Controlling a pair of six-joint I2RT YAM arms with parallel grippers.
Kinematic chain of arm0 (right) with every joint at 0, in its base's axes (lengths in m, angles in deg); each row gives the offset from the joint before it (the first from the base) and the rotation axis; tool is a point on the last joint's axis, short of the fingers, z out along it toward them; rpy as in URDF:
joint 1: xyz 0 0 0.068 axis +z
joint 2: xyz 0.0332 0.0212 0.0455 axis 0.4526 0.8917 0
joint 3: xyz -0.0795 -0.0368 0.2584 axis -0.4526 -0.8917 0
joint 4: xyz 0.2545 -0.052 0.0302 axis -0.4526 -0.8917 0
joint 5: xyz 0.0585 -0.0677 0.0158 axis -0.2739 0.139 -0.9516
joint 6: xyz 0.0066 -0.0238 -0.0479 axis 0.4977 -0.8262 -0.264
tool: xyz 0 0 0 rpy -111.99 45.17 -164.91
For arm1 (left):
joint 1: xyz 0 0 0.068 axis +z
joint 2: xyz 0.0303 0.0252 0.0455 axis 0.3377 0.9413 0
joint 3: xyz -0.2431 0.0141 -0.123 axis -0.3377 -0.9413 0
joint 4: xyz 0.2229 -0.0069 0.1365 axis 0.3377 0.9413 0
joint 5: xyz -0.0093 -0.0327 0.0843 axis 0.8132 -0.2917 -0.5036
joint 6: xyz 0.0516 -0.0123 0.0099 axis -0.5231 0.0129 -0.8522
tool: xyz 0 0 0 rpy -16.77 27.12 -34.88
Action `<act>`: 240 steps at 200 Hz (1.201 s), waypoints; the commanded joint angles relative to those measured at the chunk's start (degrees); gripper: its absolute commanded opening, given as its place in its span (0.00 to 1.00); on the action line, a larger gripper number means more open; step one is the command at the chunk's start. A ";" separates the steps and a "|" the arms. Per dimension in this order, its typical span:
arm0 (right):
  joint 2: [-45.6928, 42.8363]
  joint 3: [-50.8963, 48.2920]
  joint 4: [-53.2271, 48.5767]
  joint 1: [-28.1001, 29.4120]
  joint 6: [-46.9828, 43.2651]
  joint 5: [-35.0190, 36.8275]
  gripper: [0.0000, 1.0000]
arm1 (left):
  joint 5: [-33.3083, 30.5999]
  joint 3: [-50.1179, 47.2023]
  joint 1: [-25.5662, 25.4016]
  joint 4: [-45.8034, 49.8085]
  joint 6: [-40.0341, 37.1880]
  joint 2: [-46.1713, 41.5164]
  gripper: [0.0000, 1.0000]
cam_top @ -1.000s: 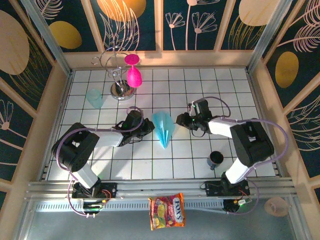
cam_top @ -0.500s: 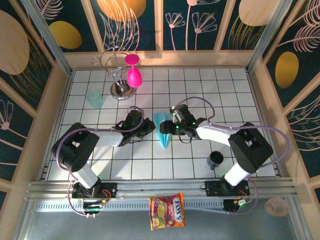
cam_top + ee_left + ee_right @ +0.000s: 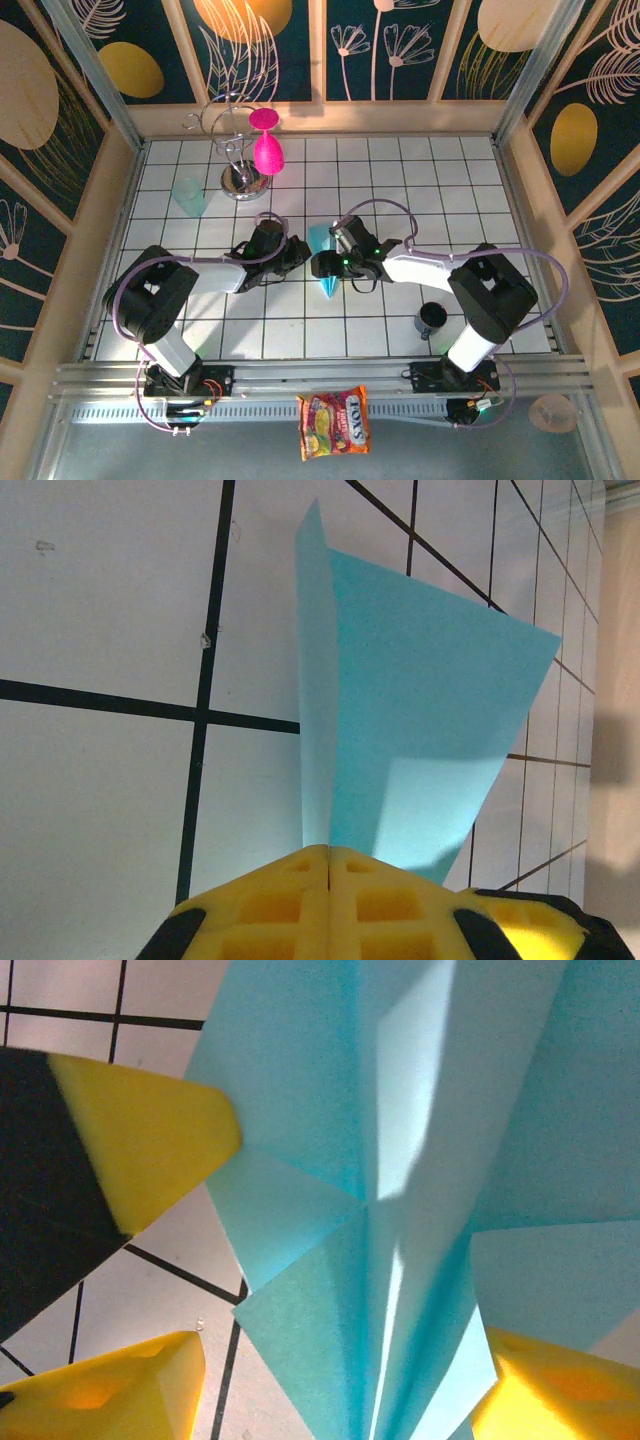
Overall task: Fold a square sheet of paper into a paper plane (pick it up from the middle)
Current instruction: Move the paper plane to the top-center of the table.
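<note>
1. Left gripper: I read its jaws pressed together, at 9 o'clock of the paper plane.
2. Paper plane: mid-table, nose toward 6 o'clock.
3. Right gripper: jaws spread, straddling the plane from 3 o'clock.

Pink goblet, teal cup, snack packet

Paper plane under right claw; left claw leftward.
</note>
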 commanded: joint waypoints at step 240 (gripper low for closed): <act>5.90 8.44 -9.84 -0.55 3.87 12.94 0.11 | -7.11 0.39 1.70 8.27 -3.62 -6.08 0.49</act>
